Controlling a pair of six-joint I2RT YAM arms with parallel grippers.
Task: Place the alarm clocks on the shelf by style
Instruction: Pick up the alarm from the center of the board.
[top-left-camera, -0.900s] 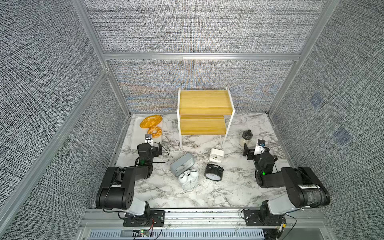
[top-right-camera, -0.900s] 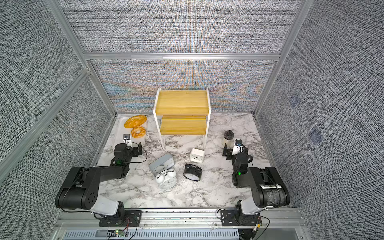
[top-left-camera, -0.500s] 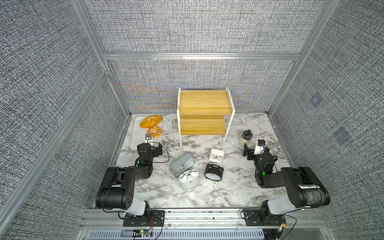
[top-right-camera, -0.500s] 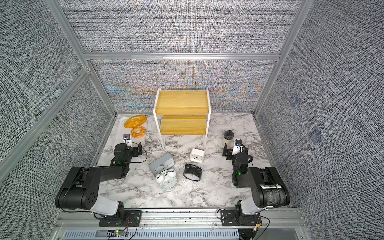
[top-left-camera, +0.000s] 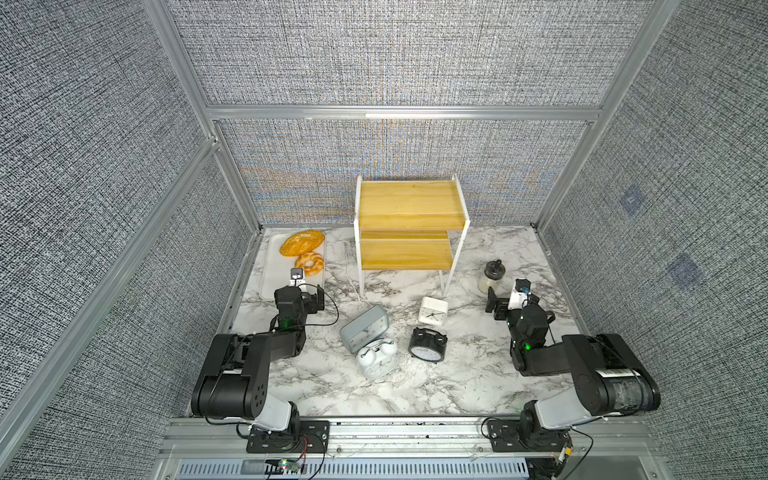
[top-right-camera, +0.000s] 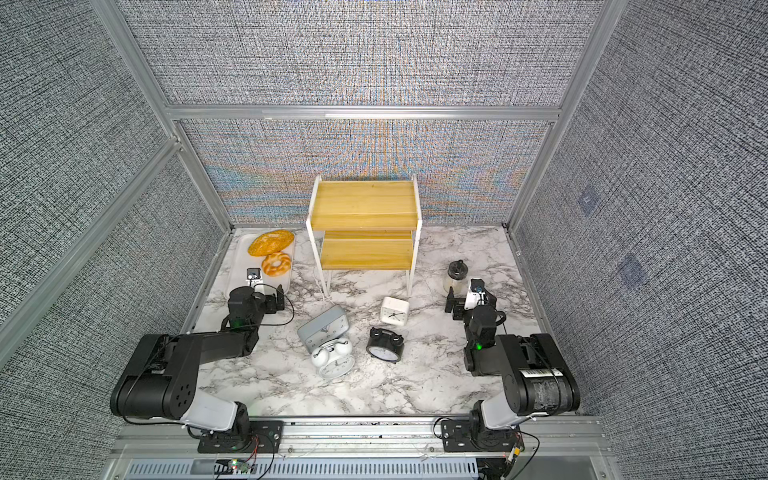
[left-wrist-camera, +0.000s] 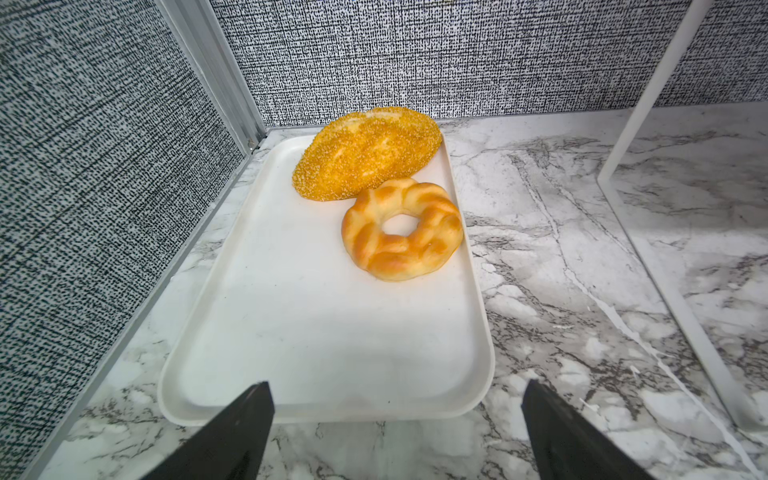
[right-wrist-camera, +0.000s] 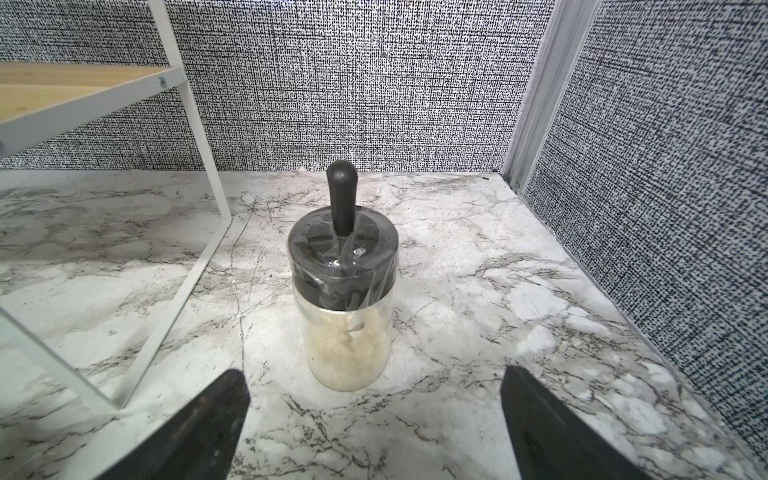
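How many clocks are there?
4, on the marble table before the yellow two-tier shelf: a grey-blue rectangular clock; a round white twin-bell clock beside it; a round black twin-bell clock; a small white square clock nearest the shelf. None seems hidden.

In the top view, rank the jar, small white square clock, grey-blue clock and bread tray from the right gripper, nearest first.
1. Jar, just ahead of the right gripper.
2. Small white square clock, toward the centre.
3. Grey-blue clock, left of centre.
4. Bread tray, far left side.

The shelf (top-left-camera: 409, 203) stands open-fronted, with four alarm clocks (top-left-camera: 365, 334) clustered before its legs.
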